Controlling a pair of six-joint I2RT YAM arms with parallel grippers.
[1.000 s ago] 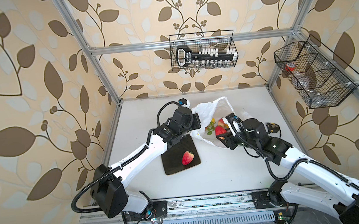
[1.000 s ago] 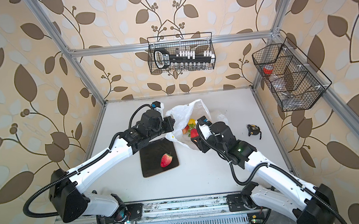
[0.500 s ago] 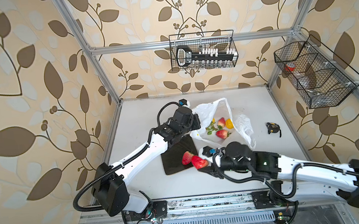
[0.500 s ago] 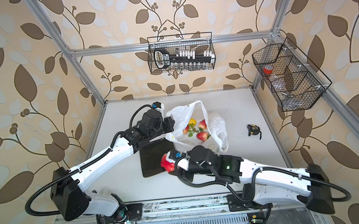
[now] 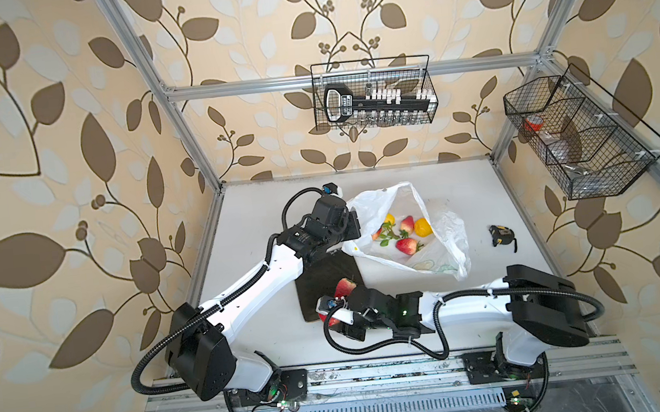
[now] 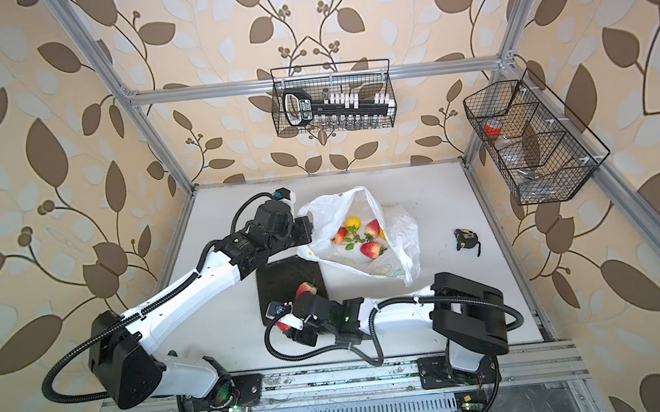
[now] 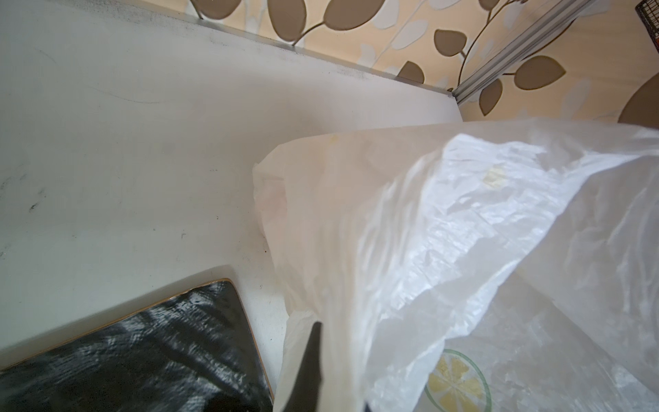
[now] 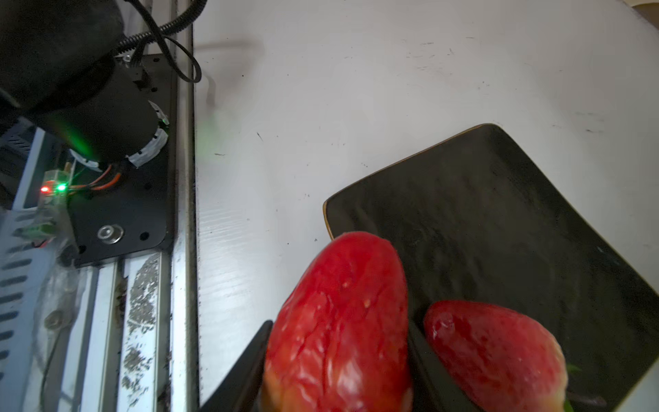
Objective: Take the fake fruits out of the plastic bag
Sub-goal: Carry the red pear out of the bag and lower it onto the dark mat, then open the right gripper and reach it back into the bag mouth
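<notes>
The right gripper [image 8: 337, 360] is clasping a glossy, bumpy red fruit [image 8: 338, 292]; the left gripper [image 7: 338, 388] is pinching the crinkly translucent plastic bag [image 7: 445, 232], a citrus-slice print [image 7: 458, 383] showing just beside it.

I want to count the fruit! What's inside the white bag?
The plastic bag holds three red fruits, a small yellow one, a yellow-orange one and a green sprig. Anything under its crumpled folds is hidden.

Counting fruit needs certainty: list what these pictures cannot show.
- Left hand: left wrist view, bag covers most of it.
- Red fruit in right hand: right wrist view, edge cuts it; both top views, arm covers most.
- Small black object: both top views, too small.
</notes>
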